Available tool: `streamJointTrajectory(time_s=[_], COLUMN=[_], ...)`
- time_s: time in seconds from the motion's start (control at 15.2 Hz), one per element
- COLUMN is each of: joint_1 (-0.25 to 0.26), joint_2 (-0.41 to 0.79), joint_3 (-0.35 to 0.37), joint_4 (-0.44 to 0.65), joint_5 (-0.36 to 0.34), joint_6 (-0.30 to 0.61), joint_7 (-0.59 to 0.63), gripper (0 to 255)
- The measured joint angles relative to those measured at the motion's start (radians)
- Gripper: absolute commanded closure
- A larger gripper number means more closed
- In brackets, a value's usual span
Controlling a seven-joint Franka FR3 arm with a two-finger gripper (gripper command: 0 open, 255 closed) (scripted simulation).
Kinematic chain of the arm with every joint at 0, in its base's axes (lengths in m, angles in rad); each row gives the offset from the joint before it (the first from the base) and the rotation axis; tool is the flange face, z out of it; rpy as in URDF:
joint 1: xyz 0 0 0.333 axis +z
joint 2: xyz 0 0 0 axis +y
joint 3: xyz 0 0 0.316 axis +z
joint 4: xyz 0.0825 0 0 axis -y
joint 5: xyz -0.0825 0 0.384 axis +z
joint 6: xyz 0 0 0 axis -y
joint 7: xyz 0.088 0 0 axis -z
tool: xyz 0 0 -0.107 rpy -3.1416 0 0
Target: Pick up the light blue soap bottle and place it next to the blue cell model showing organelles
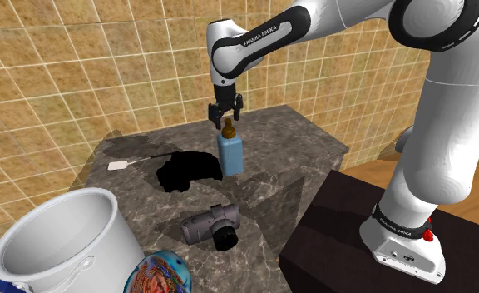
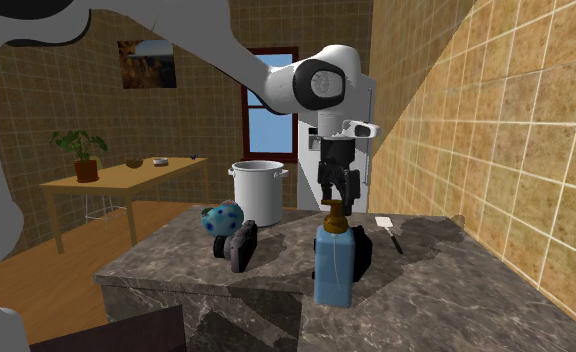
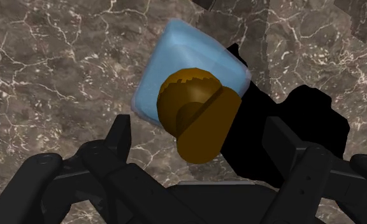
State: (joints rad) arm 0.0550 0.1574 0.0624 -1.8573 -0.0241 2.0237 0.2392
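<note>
The light blue soap bottle [image 1: 230, 156] [image 2: 334, 268] [image 3: 192, 60] stands upright on the dark marble counter [image 1: 313, 146], with a brown pump head [image 3: 198, 118] on top. My gripper [image 1: 226, 112] [image 2: 336, 193] [image 3: 201, 143] hangs open directly above the pump, its fingers [image 3: 120, 137] apart on either side and touching nothing. The blue cell model [image 1: 159, 275] [image 2: 221, 217] lies at the counter's near end in the shoulder view, next to a large pot.
A grey camera [image 1: 211, 225] [image 2: 238, 245] lies between the bottle and the cell model. A big white pot [image 1: 55, 241] [image 2: 256, 192] stands by the cell model. A black shape [image 1: 188, 171] and a white spatula [image 1: 117, 166] [image 2: 386, 228] lie beside the bottle.
</note>
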Motion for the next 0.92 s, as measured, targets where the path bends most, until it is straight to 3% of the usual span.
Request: streamJointTrajectory(time_s=[0.07, 0.13, 0.92], joint_1=[0.0, 0.0, 0.0], joint_2=[0.0, 0.0, -0.006], joint_3=[0.0, 0.0, 0.0], joint_4=[0.0, 0.0, 0.008], joint_5=[0.0, 0.0, 0.0], joint_6=[0.0, 0.0, -0.014], joint_7=[0.0, 0.0, 0.0], gripper=[0, 255, 255])
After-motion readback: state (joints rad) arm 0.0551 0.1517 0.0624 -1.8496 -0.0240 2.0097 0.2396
